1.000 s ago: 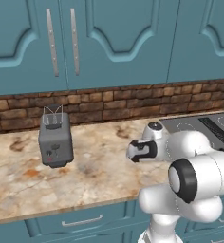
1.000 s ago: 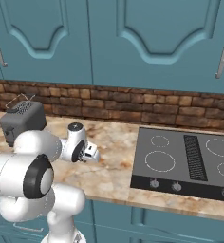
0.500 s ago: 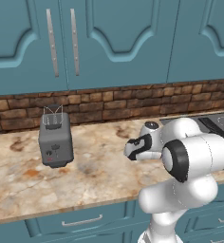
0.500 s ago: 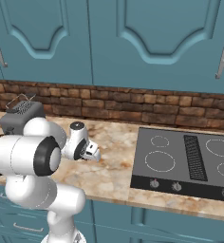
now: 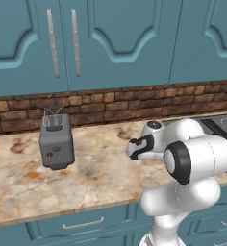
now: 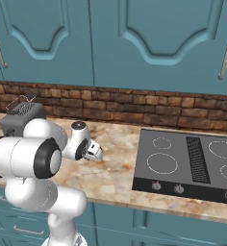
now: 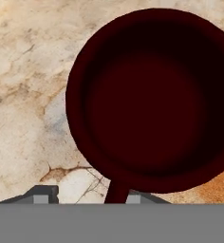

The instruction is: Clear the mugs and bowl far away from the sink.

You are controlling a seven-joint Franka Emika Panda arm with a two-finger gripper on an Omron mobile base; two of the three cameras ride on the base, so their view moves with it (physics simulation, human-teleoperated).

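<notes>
On the counter (image 5: 101, 168), the tool's (image 7: 90, 197) jaws have parted around the maroon mug (image 7: 154, 99).

You're in a home kitchen. Teal cabinets (image 5: 110, 38) with arched panel doors and long steel handles (image 5: 51, 43) hang above a strip of red-brown brick backsplash (image 5: 110, 103). Below it runs a beige marble counter (image 5: 91, 178), with matching teal drawers (image 5: 81, 223) under its front edge. A grey toaster (image 5: 56, 141) stands on the counter near the wall, and to your right a black stovetop (image 6: 187, 161) is set into the stone, its ring burners and front knobs (image 6: 179, 189) plain to see. A maroon mug (image 7: 152, 95) sits on the marble.
</notes>
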